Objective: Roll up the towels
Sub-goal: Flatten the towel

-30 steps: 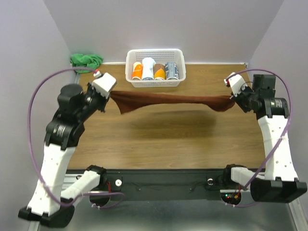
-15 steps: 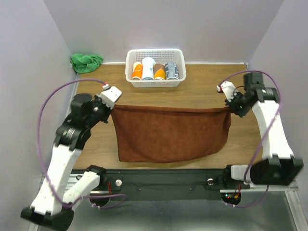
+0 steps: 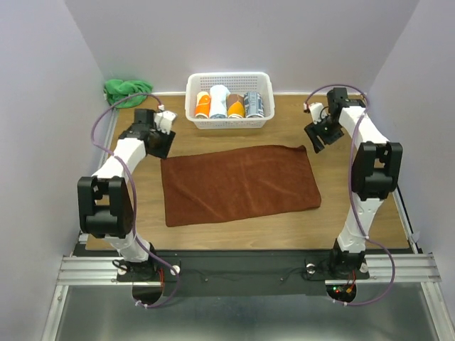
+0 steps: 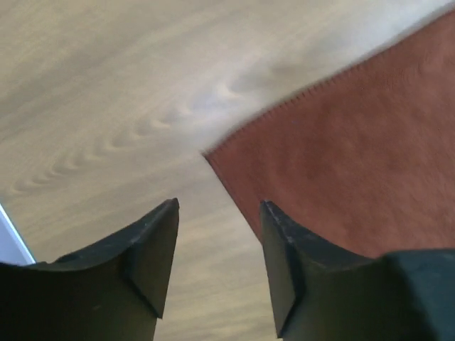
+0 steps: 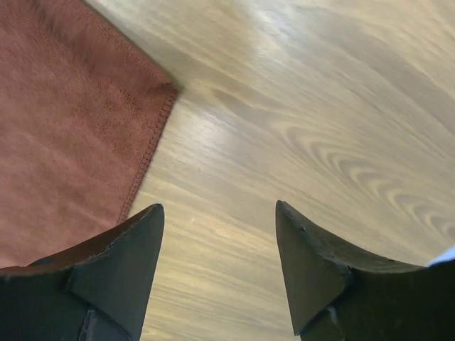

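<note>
Brown towel (image 3: 238,183) lies flat on table (image 3: 343,209), just in front of basket (image 3: 229,77), long axis left-right, parallel w/ basket's front wall. L gripper (image 3: 162,142) hangs over towel corner nearest basket's left end; jaws apart, nothing btwn them. In the wrist view the corner sits just ahead of the tips, cloth off to the right finger's side. R gripper (image 3: 317,139) mirrors it beyond basket's right end: jaws apart, empty, corner ahead-left of tips. Arms approx equally near, one per basket-side corner, so a roll prob starts from that long edge, or else needs a reach to a short end. Green towel (image 3: 128,90) is bunched left of basket, L arm nearer.
</note>
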`<state>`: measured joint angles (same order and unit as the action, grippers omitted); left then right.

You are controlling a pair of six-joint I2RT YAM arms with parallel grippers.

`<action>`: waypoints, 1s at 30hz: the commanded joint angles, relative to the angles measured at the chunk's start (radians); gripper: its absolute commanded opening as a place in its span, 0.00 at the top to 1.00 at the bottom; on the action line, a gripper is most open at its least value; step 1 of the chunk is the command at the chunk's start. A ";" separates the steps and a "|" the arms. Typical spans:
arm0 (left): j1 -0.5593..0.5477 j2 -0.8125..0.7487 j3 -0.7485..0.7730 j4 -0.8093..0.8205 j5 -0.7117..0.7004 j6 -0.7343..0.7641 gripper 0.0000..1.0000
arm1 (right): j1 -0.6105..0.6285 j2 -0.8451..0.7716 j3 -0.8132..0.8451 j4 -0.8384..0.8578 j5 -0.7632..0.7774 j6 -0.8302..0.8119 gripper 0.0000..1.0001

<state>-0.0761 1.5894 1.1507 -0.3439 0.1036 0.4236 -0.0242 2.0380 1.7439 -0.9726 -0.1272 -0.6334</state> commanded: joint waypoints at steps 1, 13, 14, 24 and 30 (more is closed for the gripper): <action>0.067 -0.029 0.135 -0.024 0.168 -0.037 0.29 | -0.025 -0.137 -0.022 0.008 -0.046 0.106 0.31; 0.059 -0.137 -0.064 -0.230 0.324 0.133 0.61 | 0.050 -0.272 -0.453 -0.078 -0.247 0.003 0.55; 0.059 -0.141 -0.083 -0.234 0.327 0.136 0.62 | 0.053 -0.271 -0.471 -0.074 -0.243 -0.005 0.56; 0.044 0.062 -0.109 -0.138 0.285 0.100 0.72 | 0.164 -0.214 -0.665 0.029 -0.174 0.032 0.62; 0.044 0.271 0.056 -0.086 0.222 0.044 0.78 | 0.173 -0.162 -0.627 0.091 -0.146 0.101 0.63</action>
<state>-0.0269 1.7767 1.1156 -0.4969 0.3679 0.5011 0.1383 1.8030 1.1164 -1.0073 -0.2890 -0.5747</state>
